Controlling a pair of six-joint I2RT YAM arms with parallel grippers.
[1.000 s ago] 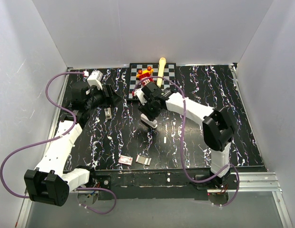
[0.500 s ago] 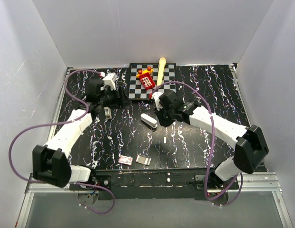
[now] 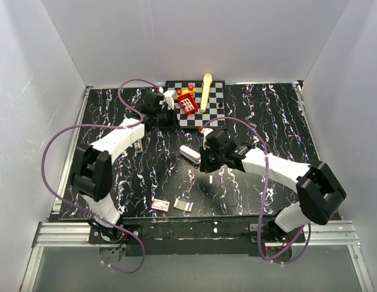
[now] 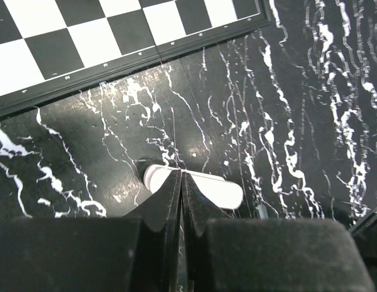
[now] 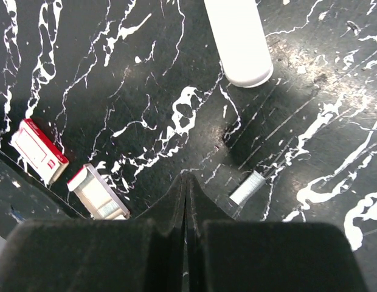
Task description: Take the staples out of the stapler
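Observation:
The stapler (image 3: 138,145), long and white, lies on the black marbled table just left of my right gripper. A short pale strip of staples (image 3: 211,180) (image 5: 247,187) lies loose on the table, just right of my right gripper (image 3: 204,165) (image 5: 186,176). That gripper hovers over the table, shut and empty. My left gripper (image 3: 168,118) (image 4: 180,173) is by the chessboard's near edge, also shut with nothing in it. Beyond its tips lies the white stapler (image 4: 204,189) (image 3: 190,154) (image 5: 238,38).
A chessboard (image 3: 216,92) (image 4: 121,42) at the back carries a red toy (image 3: 187,103) and a cream stick (image 3: 206,90). Near the front edge lie a red-and-white box (image 3: 161,204) (image 5: 38,150) and an open tray of staples (image 3: 183,205) (image 5: 98,194).
Both grippers have closed. The left arm swung right from the table's left side to the chessboard's edge. The right gripper moved from beside the chessboard forward past the white stapler.

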